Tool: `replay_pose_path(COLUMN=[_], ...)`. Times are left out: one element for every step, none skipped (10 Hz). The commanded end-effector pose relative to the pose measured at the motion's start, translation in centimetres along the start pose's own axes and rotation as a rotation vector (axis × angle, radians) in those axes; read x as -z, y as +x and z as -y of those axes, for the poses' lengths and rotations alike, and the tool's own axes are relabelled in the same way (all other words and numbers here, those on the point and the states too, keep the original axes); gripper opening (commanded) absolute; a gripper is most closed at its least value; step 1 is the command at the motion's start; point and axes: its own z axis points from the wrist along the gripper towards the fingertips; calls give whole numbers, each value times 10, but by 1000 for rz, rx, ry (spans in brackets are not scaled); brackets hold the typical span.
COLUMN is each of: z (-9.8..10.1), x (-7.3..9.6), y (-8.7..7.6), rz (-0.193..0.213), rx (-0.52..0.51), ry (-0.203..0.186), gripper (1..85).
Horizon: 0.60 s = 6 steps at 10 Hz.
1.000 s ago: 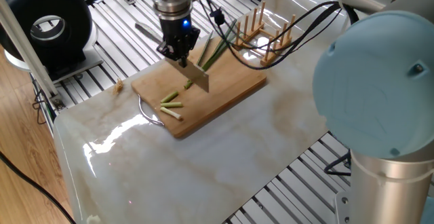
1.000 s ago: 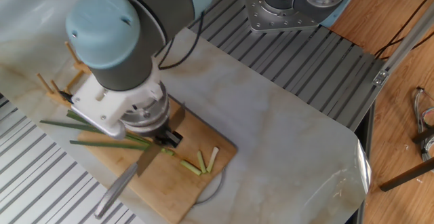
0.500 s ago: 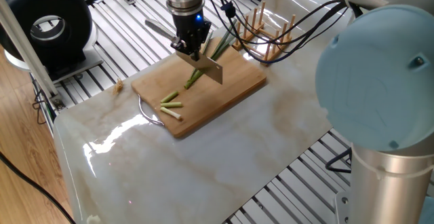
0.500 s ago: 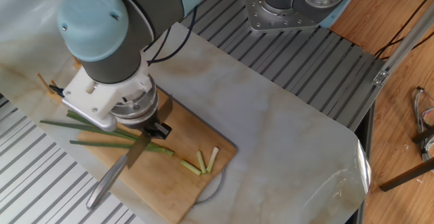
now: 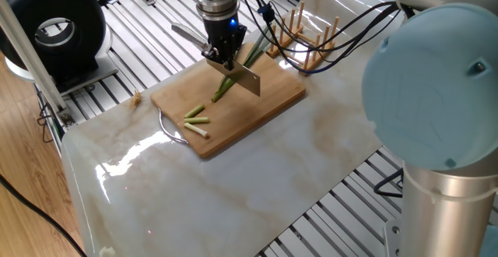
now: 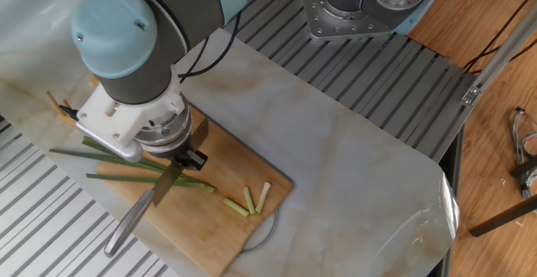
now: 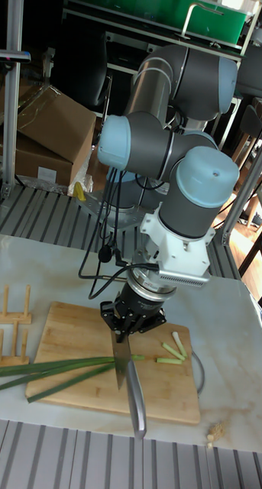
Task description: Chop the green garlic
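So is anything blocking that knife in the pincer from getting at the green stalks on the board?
Nothing visible is in the way. The pincer holds the knife right over the green garlic on the cutting board. The cut pieces lie off to one side, clear of the blade.

The arm (image 7: pixel 176 99) is built from thick dark grey tubes joined by round joints capped in pale blue (image 7: pixel 208 177). A white wrist block (image 7: pixel 180 256) with small screws is followed by a black claw (image 7: pixel 123 336). Black cables (image 5: pixel 342 23) are strung along it, and a blue light (image 5: pixel 231 22) is shown at the wrist.
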Motion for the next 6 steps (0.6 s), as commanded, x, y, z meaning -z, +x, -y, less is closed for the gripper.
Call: replay_pose_path(z=[-5, -7, -8, -10, -11, -13], x=[-5, -7, -8, -9, -10, -10], y=[-2, -3, -3, -4, -4, -4], rz=[4, 4, 6, 6, 7, 7], rx=[-11, -13, -13, -14, -17, -18], ry=[-16, -16, -16, -19, -22, -26], gripper=[13, 13, 13, 13, 13, 13])
